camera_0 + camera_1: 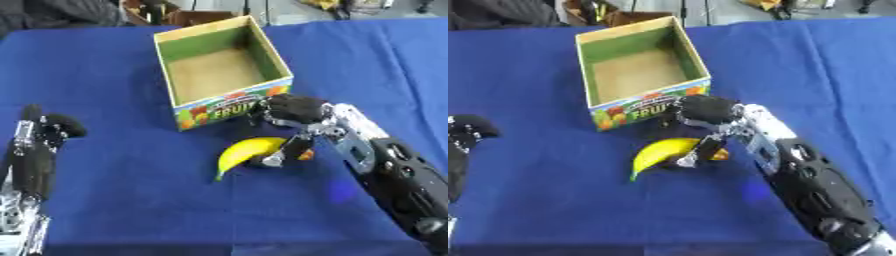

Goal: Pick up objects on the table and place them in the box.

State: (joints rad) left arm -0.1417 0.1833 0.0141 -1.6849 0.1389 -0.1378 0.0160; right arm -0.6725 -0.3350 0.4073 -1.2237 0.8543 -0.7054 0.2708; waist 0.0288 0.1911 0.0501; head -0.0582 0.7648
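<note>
Left eye view: box (185,36) just behind banana (242,152), right hand (293,111).

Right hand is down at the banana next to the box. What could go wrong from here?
1. The right hand meets only one end of the banana; the long free end could swing or slip on lifting.
2. The box wall stands right beside the hand, so a low lift may knock or push it.
3. A small orange thing shows under the hand; it may get dragged along.
</note>
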